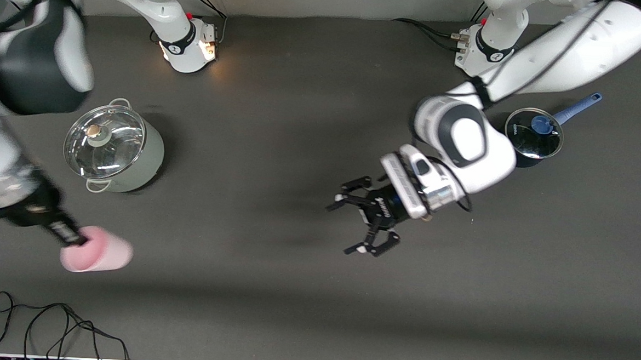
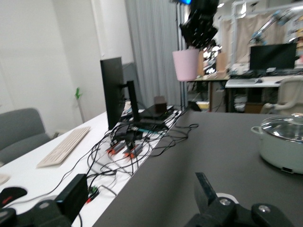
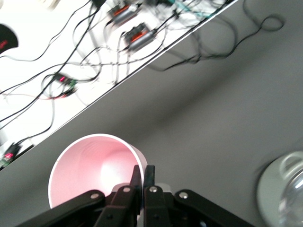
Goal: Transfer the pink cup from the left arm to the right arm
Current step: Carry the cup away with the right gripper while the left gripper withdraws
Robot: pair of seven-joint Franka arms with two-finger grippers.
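The pink cup [image 1: 100, 253] is held off the table at the right arm's end, lying sideways in the front view. My right gripper [image 1: 82, 239] is shut on its rim, with one finger inside the cup and one outside. The right wrist view looks into the cup [image 3: 90, 165] with the fingertips [image 3: 143, 171] pinching its wall. My left gripper [image 1: 359, 226] hangs open and holds nothing, over the middle of the table, well apart from the cup. The left wrist view shows the cup [image 2: 186, 65] hanging from the right gripper [image 2: 199, 28] in the distance, past my left gripper [image 2: 142, 198].
A pale green pot with a glass lid [image 1: 113, 150] stands near the right arm's base. A small dark saucepan with a blue handle [image 1: 534, 133] sits beside the left arm. Loose black cables [image 1: 44, 324] lie at the table edge nearest the front camera.
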